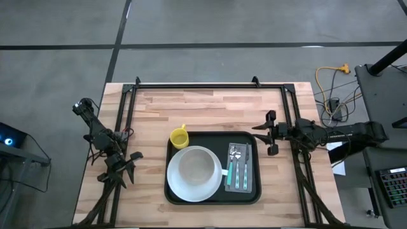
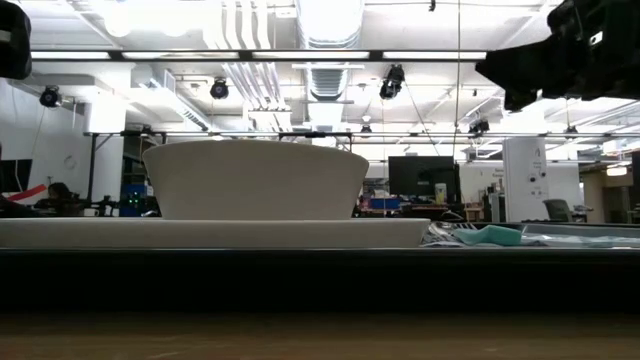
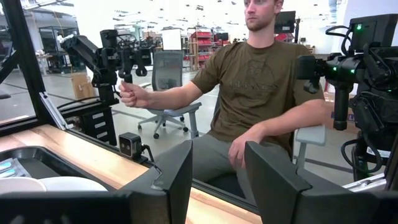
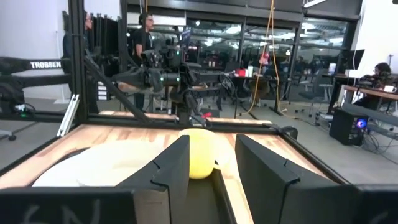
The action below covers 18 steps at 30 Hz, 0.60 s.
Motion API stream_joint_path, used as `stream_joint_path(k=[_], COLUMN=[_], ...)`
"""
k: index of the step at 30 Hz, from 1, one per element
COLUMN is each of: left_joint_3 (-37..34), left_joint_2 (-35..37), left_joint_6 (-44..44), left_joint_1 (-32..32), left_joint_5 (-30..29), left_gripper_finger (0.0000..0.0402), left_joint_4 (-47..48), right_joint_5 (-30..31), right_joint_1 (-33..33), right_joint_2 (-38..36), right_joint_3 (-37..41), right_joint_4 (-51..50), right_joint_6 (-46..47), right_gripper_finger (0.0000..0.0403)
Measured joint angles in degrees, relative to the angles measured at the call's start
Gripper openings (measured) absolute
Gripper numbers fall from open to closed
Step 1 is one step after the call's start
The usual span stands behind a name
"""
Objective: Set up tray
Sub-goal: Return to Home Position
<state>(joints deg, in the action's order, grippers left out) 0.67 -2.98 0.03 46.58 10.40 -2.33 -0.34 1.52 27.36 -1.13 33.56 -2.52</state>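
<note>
The tray (image 1: 213, 135) looks set, so I judge homing remains: right gripper (image 1: 269, 133) beside it, left gripper (image 3: 217, 168) farther off, both spread, must retract.

the far half of the table (image 1: 203, 105) lies bare. a bowl (image 1: 194, 172), cup (image 1: 179, 137) and cutlery (image 1: 240, 168) crowd the tray (image 1: 213, 201), leaving little room.

Matt tray (image 1: 211, 137), smooth wooden table (image 1: 210, 107)

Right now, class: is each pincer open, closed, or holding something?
Left pincer: open, holding nothing.
Right pincer: open, holding nothing.
</note>
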Motion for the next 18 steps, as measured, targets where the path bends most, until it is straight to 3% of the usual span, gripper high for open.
stream_joint_path(k=[18], left_joint_3=[0.0], left_joint_2=[0.0], left_joint_6=[0.0], left_joint_1=[0.0], left_joint_5=[0.0], left_gripper_finger=[0.0132], left_joint_4=[0.0], right_joint_5=[0.7], right_joint_1=[0.0], right_joint_2=[-13.0], right_joint_3=[0.3], right_joint_4=[-19.9], right_joint_6=[-2.7], right_gripper_finger=[0.0127])
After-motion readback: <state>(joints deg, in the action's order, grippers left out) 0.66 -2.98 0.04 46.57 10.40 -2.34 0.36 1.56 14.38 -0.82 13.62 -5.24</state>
